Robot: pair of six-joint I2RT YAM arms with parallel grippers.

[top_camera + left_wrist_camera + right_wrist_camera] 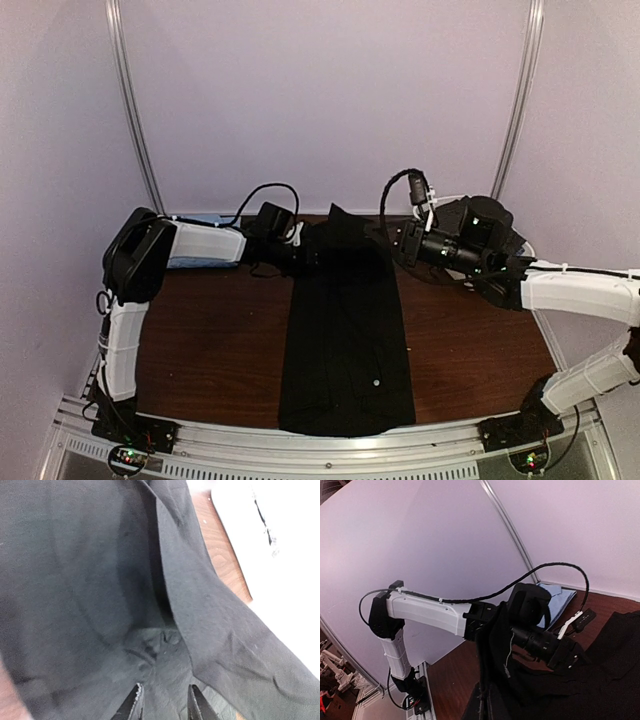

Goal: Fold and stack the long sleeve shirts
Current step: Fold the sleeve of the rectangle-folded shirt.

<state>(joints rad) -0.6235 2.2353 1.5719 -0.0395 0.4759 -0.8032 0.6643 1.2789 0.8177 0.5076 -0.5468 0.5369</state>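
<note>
We see the left gripper (165, 705) with its fingers partly apart over the black shirt (345, 340) at its far left corner. The right gripper (398, 240) is closed at the far right corner. Black cloth rises straight from where its fingers sit and hides them, so its grip looks likely to us rather than plain. The shirt lies lengthwise down the middle of the table (220, 340), far end lifted. A light blue shirt (555, 600) lies mostly hidden behind the left arm.
</note>
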